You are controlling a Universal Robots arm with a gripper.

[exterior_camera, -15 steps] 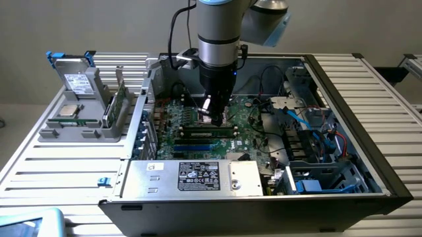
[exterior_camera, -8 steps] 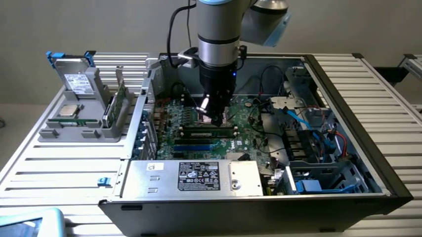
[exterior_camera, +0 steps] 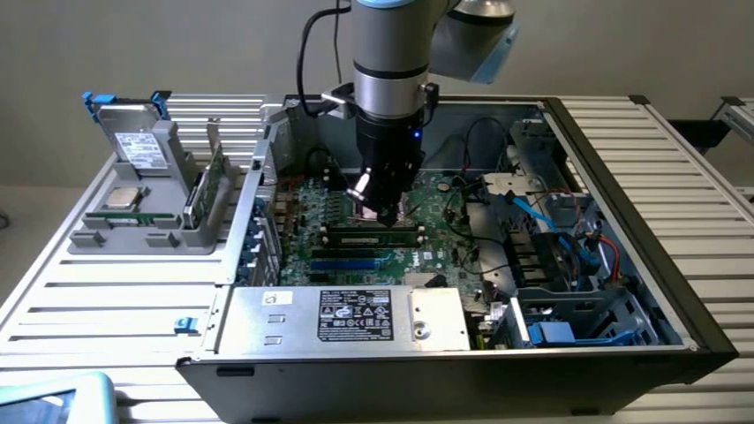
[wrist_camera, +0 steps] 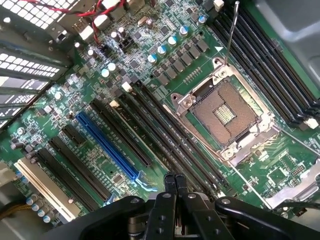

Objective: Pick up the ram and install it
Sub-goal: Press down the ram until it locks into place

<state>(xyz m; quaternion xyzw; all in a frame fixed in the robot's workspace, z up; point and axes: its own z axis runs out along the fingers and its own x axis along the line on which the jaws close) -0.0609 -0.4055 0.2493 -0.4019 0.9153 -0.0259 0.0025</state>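
In the exterior view, my gripper [exterior_camera: 387, 212] reaches down into the open computer case, with its tips just above the motherboard [exterior_camera: 309, 205]. A slim, long green stick with dark chips, the ram [exterior_camera: 374, 235], lies along the black slots directly under the tips. In the wrist view, the gripper [wrist_camera: 175, 179] has its two fingers pressed together with nothing between them. It hangs over the bank of long black memory slots [wrist_camera: 165, 130] beside the empty processor socket [wrist_camera: 222, 112]. Whether the tips touch the ram I cannot tell.
A grey holder [exterior_camera: 88, 240] at the exterior view's left carries a square silver processor chip [exterior_camera: 122, 198], a taller green expansion card [exterior_camera: 208, 190] and a drive [exterior_camera: 144, 146]. The power supply [exterior_camera: 353, 316] is at the case front, and cables and drive cages [exterior_camera: 566, 256] are at the right.
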